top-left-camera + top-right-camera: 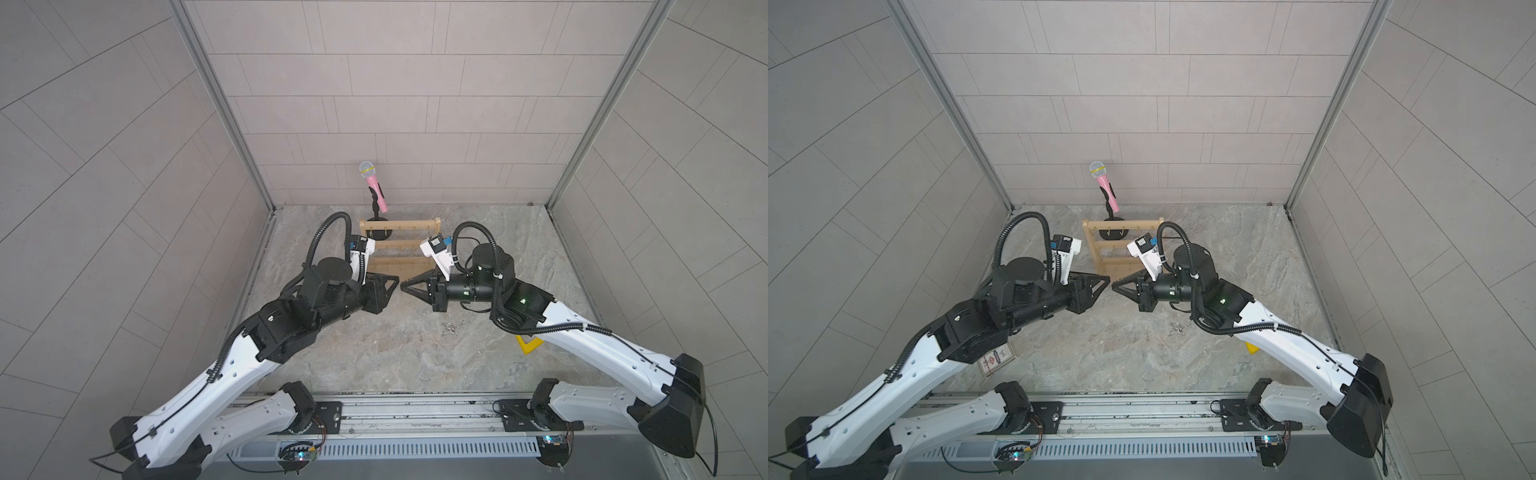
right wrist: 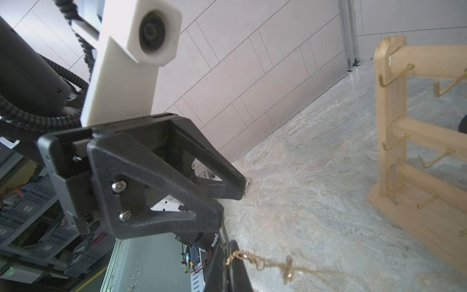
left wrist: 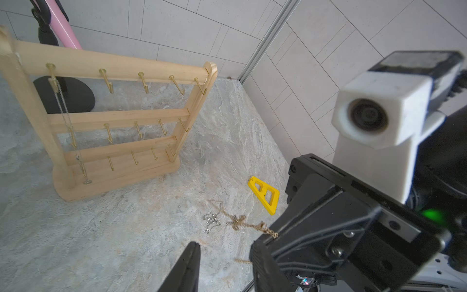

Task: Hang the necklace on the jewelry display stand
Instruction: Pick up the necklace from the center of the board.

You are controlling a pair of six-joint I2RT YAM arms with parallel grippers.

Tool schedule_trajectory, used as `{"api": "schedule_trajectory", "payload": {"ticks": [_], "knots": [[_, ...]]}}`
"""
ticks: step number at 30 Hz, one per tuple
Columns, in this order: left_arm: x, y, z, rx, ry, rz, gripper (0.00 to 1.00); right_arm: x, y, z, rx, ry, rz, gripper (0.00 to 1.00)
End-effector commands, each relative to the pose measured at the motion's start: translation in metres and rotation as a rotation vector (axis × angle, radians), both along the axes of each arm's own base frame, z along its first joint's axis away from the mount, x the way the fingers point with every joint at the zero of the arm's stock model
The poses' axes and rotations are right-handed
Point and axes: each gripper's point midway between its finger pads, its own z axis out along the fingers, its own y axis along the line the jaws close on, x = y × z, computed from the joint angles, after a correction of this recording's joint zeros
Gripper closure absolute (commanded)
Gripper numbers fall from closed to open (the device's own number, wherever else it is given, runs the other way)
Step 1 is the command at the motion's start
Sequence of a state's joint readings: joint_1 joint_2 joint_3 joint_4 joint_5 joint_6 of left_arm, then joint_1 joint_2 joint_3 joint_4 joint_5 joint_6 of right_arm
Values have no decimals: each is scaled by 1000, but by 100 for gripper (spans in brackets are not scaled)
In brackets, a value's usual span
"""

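So, necklace (image 2: 247, 255): hanging as a gold chain with a cross from the right hand (image 1: 405, 287), above the table (image 1: 395, 353), near the jewelry display stand (image 3: 121, 118).
step: carrying the chain to a free hook; keeping a loop hanging open, lifting it above the hook tip, then lowering; avoiding the hook already bearing a silver chain (image 3: 64, 111).
right hand: pinching shut on the chain's end.
left hand (image 2: 231, 201): standing partly open, gripping nothing, facing the right hand tip to tip.
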State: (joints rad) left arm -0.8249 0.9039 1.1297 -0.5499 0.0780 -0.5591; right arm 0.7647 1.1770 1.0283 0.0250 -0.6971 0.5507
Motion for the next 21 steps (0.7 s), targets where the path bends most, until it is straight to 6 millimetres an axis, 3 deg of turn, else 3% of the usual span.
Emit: {"api": "schedule_trajectory", "payload": {"ticks": [1, 9, 21], "knots": [[-4, 5, -5, 52, -37, -32, 66, -3, -7, 19, 36, -9, 4, 100], [-9, -3, -23, 78, -77, -104, 71, 1, -16, 35, 57, 1, -8, 100], [-5, -26, -7, -23, -150, -161, 68, -1, -19, 46, 78, 13, 4, 100]]}}
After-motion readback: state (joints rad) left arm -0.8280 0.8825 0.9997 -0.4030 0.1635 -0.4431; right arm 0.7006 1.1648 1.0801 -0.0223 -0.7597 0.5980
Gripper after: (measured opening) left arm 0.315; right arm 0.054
